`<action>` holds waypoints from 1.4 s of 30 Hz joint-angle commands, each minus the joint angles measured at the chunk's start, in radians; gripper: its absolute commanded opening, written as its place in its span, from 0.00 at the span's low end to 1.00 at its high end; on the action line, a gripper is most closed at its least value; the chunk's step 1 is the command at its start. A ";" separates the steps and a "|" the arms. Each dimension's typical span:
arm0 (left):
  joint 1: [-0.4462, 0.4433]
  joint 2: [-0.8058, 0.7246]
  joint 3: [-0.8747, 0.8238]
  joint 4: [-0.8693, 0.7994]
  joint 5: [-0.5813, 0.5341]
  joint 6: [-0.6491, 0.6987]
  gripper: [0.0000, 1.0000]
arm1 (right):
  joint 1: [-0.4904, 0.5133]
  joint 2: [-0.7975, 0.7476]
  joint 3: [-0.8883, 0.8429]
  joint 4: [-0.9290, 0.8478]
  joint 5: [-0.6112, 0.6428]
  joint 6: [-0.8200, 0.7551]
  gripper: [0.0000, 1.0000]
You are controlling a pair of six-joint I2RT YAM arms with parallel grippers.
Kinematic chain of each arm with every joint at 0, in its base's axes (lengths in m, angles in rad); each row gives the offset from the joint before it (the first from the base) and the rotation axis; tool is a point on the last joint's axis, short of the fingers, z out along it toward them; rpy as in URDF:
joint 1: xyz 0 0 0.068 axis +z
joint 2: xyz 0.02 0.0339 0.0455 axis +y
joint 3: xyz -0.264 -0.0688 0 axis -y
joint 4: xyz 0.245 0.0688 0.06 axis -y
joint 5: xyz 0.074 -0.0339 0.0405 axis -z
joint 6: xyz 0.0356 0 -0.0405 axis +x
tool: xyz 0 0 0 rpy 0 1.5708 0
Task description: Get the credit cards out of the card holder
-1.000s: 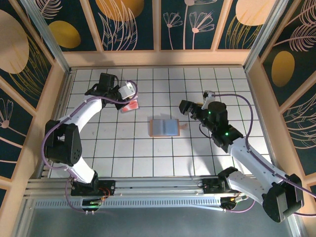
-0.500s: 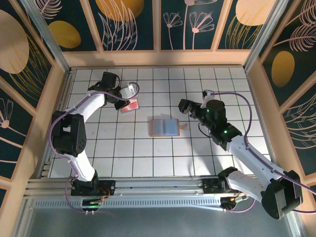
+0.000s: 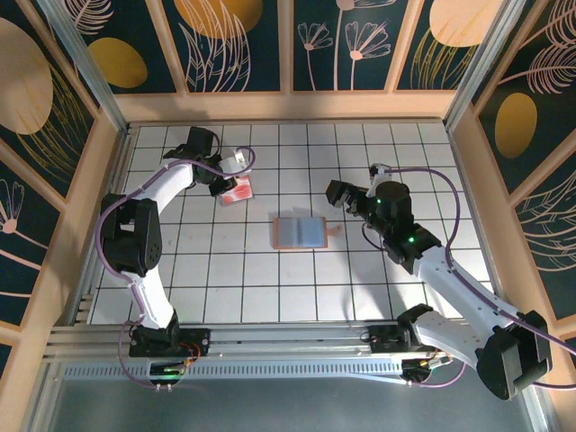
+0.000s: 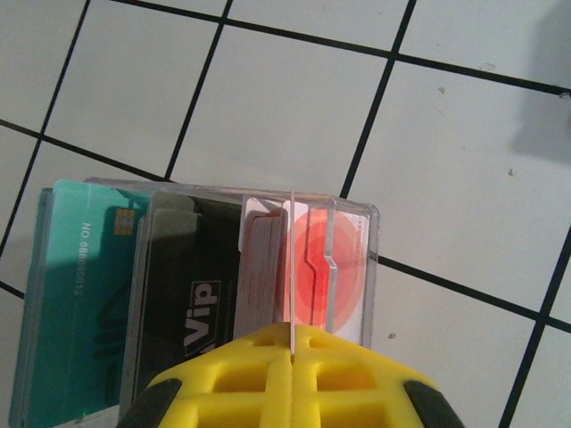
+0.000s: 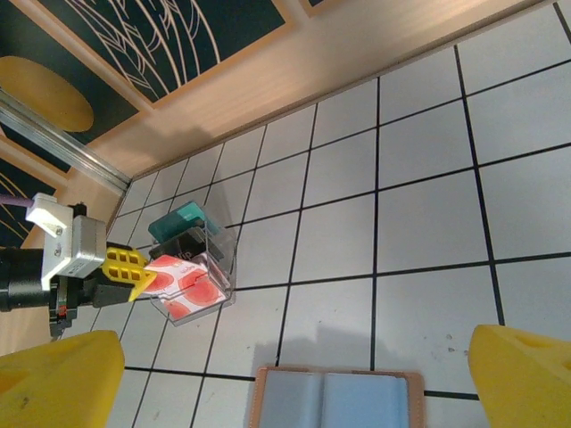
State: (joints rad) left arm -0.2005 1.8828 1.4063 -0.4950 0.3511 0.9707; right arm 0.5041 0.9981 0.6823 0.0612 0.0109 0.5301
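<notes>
Top external had the flat pinkish-brown folding card holder (image 3: 300,232) lying open mid-table, grey-blue inside up, long axis left-right. The right gripper (image 3: 346,198) hung spread wide just off its far-right corner, way nearer than the left gripper (image 4: 293,334). That one was pinched tight at the teal, black and red-white plastic credit cards (image 4: 187,294), stacked in a clear plastic tray (image 4: 368,259) far-left.

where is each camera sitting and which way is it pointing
top external: fixed above and behind the arms, looking down on the table; both arms show.
left wrist: on the left arm, looking down past the shut left pincer at the credit cards.
right wrist: on the right arm, looking forward past the open right pincer, over the card holder.
shared: all three show the credit cards.
</notes>
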 commanded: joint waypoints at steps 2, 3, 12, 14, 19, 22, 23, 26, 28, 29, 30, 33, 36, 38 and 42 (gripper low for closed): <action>0.013 0.000 0.009 -0.027 0.033 0.048 0.00 | 0.005 0.005 0.030 -0.003 0.029 0.008 0.99; 0.013 -0.008 0.002 -0.020 0.040 0.052 0.00 | 0.004 0.006 0.029 -0.004 0.029 0.008 0.99; 0.015 0.015 0.021 -0.051 0.052 0.075 0.00 | 0.004 0.009 0.031 -0.001 0.024 0.013 0.99; 0.016 0.027 0.027 -0.064 0.054 0.080 0.00 | 0.005 0.008 0.031 -0.004 0.024 0.013 0.99; 0.015 0.046 0.032 -0.063 0.045 0.072 0.00 | 0.004 0.006 0.029 -0.005 0.026 0.013 0.99; 0.015 0.061 0.044 -0.061 0.043 0.056 0.00 | 0.004 0.008 0.027 -0.001 0.024 0.015 0.99; 0.015 0.066 0.048 -0.060 0.042 0.052 0.00 | 0.004 0.007 0.026 -0.001 0.024 0.016 0.99; 0.016 0.077 0.057 -0.064 0.037 0.041 0.00 | 0.004 0.008 0.024 0.000 0.023 0.018 0.99; 0.016 0.082 0.060 -0.070 0.040 0.036 0.00 | 0.004 0.007 0.022 0.001 0.023 0.018 0.99; 0.015 0.084 0.062 -0.075 0.042 0.036 0.00 | 0.004 0.005 0.022 0.002 0.023 0.019 0.99; 0.015 0.085 0.062 -0.080 0.046 0.035 0.00 | 0.004 0.007 0.021 0.002 0.023 0.020 0.99; 0.016 0.090 0.061 -0.096 0.063 0.030 0.00 | 0.004 0.005 0.019 0.007 0.022 0.020 0.99; 0.015 0.097 0.064 -0.105 0.073 0.010 0.00 | 0.004 0.006 0.015 0.011 0.023 0.024 0.99; 0.014 0.103 0.069 -0.113 0.081 0.000 0.00 | 0.004 0.008 0.013 0.016 0.018 0.025 0.99; 0.011 0.117 0.085 -0.135 0.091 -0.019 0.00 | 0.004 0.007 0.010 0.017 0.015 0.030 0.99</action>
State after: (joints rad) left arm -0.1944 1.9694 1.4662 -0.5594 0.3893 0.9703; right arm 0.5041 1.0046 0.6827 0.0521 0.0105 0.5404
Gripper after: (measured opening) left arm 0.044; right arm 0.992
